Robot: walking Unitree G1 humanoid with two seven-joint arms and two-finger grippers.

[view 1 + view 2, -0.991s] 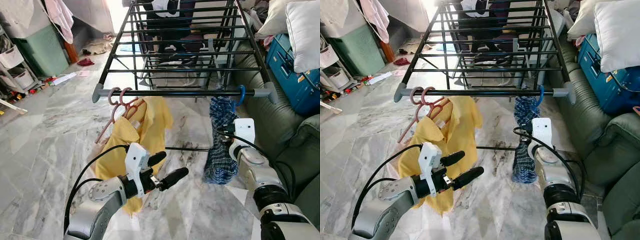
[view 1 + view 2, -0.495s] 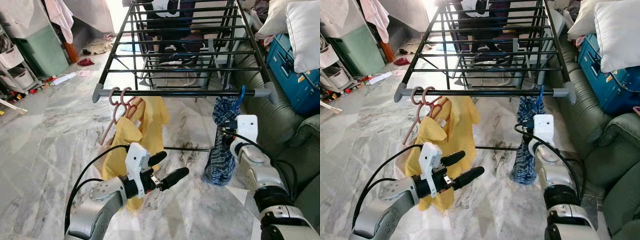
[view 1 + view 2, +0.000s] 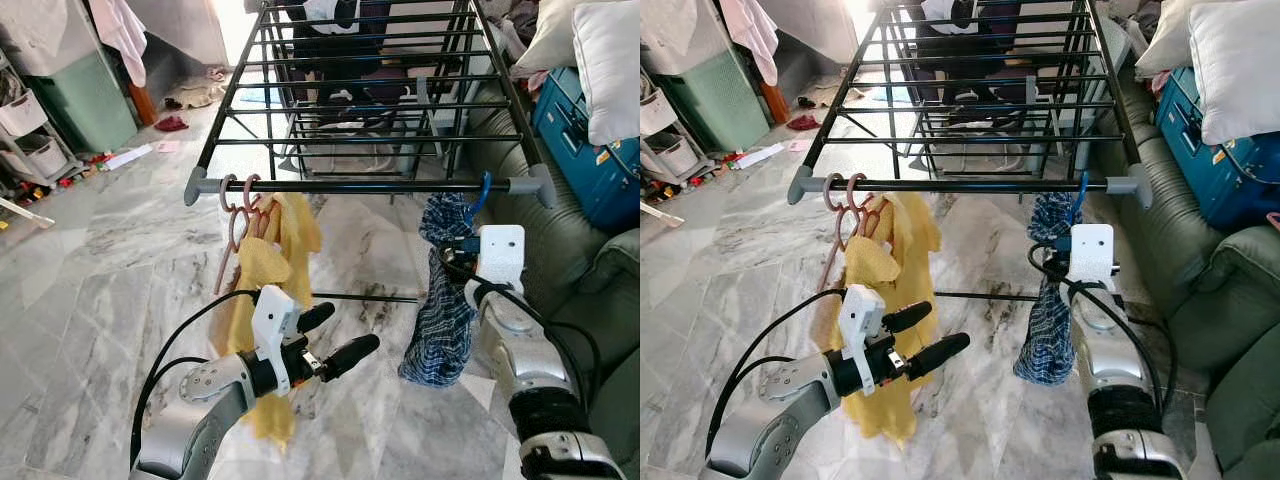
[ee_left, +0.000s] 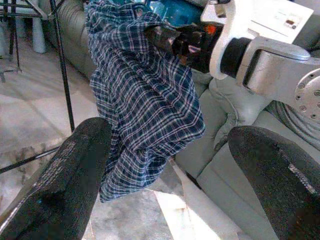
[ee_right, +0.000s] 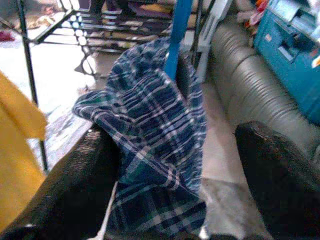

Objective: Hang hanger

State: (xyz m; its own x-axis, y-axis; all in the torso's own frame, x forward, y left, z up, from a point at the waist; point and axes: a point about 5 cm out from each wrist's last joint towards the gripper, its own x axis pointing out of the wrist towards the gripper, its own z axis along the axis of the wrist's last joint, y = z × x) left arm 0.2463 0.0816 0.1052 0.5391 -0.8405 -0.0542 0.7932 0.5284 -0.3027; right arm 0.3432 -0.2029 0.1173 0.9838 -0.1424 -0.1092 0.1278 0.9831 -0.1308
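A blue hanger hook (image 3: 482, 190) sits over the front rail (image 3: 370, 186) of the black drying rack, near the rail's right end. A dark blue plaid garment (image 3: 440, 310) hangs from it. My right gripper (image 3: 447, 247) is pressed against the garment's upper part just below the hook. In the right wrist view its fingers (image 5: 75, 185) stand apart, with the plaid cloth (image 5: 155, 115) and the blue hanger neck (image 5: 176, 35) between them. My left gripper (image 3: 340, 335) is open and empty, held low in front of the rack and pointing toward the plaid garment (image 4: 140, 95).
A yellow shirt (image 3: 262, 270) on pink hangers (image 3: 238, 200) hangs at the rail's left end, just beyond my left arm. A grey-green sofa (image 3: 590, 290) with a blue case (image 3: 590, 150) and white pillows (image 3: 605, 60) lines the right. A green cabinet (image 3: 85, 100) and clutter stand at the back left.
My right gripper has risen closer to the rail with the plaid garment. The yellow shirt has swung round and now hangs edge-on. My left gripper has barely moved.
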